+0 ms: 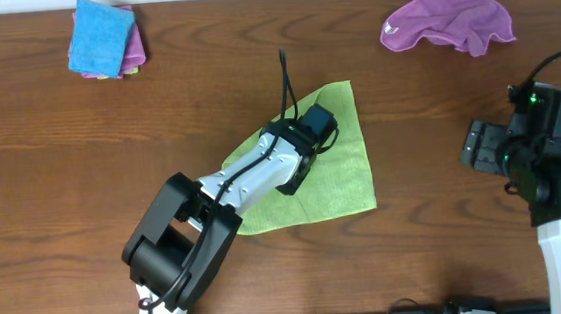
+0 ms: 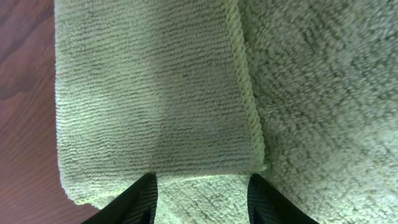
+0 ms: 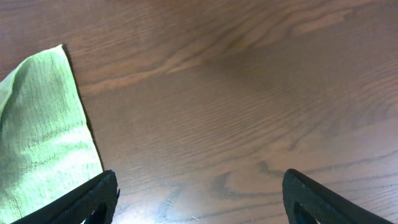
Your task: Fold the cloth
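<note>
The green cloth (image 1: 348, 187) lies on the brown table, partly folded over. My left gripper (image 1: 320, 124) hovers low over its upper middle. In the left wrist view a folded flap (image 2: 155, 93) with a hemmed edge lies over the lower layer, and my left gripper (image 2: 202, 200) is open with its fingertips at the flap's near edge, bare cloth between them. My right gripper (image 1: 480, 146) is open and empty over bare wood at the right. In the right wrist view the right gripper (image 3: 199, 199) is wide open, with a corner of the green cloth (image 3: 43, 137) at its left.
A crumpled purple cloth (image 1: 447, 15) lies at the back right. A folded blue cloth (image 1: 102, 36) sits on a pink one at the back left. The left arm lies across the green cloth's left part.
</note>
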You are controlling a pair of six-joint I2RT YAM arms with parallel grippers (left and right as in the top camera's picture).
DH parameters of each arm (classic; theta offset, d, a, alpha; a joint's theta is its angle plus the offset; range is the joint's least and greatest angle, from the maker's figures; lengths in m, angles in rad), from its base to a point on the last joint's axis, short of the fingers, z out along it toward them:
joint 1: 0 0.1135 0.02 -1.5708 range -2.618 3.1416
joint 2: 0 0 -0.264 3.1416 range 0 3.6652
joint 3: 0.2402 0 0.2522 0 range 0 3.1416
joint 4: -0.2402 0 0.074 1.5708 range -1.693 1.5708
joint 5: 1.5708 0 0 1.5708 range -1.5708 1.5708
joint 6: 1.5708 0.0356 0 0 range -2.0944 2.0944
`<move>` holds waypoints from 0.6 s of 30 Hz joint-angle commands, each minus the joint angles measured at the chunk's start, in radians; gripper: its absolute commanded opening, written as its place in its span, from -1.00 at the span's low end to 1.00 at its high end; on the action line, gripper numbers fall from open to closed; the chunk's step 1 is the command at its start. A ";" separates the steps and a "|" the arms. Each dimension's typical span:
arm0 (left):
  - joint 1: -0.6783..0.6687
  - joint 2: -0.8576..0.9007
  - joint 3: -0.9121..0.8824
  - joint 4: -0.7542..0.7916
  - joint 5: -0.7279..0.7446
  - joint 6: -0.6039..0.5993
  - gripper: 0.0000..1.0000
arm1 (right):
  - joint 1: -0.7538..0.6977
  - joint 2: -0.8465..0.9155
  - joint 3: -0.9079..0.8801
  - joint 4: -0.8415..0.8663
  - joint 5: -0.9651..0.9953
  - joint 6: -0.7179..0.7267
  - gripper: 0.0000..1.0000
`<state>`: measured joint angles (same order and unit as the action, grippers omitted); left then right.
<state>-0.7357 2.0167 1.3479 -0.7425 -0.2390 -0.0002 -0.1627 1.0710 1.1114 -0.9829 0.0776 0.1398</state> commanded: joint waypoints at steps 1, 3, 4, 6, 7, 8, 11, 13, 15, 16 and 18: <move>0.002 0.010 -0.004 0.008 0.034 -0.002 -0.04 | -0.008 -0.005 0.000 -0.002 -0.007 -0.007 0.69; 0.002 0.010 -0.004 0.020 0.052 -0.005 -0.04 | -0.008 -0.005 0.000 -0.002 -0.007 -0.007 0.69; 0.002 0.010 -0.003 0.026 0.055 -0.007 -0.03 | -0.008 -0.005 0.000 -0.002 -0.007 -0.007 0.69; 0.002 0.010 -0.003 0.032 0.057 -0.007 -0.02 | -0.008 -0.005 0.000 -0.002 -0.007 -0.007 0.68; 0.002 0.010 -0.003 0.033 0.057 -0.007 -0.01 | -0.008 -0.005 0.000 -0.002 -0.007 -0.007 0.68; 0.002 0.010 -0.003 0.034 0.058 -0.007 0.03 | -0.008 -0.005 0.000 -0.002 -0.007 -0.007 0.68; 0.002 0.010 -0.003 0.048 0.101 -0.007 0.04 | -0.008 -0.005 0.000 -0.004 -0.007 -0.007 0.68; 0.002 0.010 -0.003 0.058 0.106 -0.007 0.04 | -0.008 -0.005 0.000 -0.005 -0.007 -0.007 0.68; 0.002 0.010 -0.003 0.071 0.105 -0.007 0.03 | -0.008 -0.005 0.000 -0.005 -0.007 -0.007 0.67; 0.002 0.010 -0.003 0.074 0.100 -0.007 0.01 | -0.008 -0.005 0.000 -0.005 -0.007 -0.007 0.66; 0.003 0.010 -0.003 0.078 0.089 -0.007 -0.03 | -0.008 -0.005 0.000 -0.005 -0.007 -0.007 0.66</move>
<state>-0.7357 2.0167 1.3479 -0.6685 -0.1520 -0.0029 -0.1627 1.0710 1.1114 -0.9836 0.0776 0.1402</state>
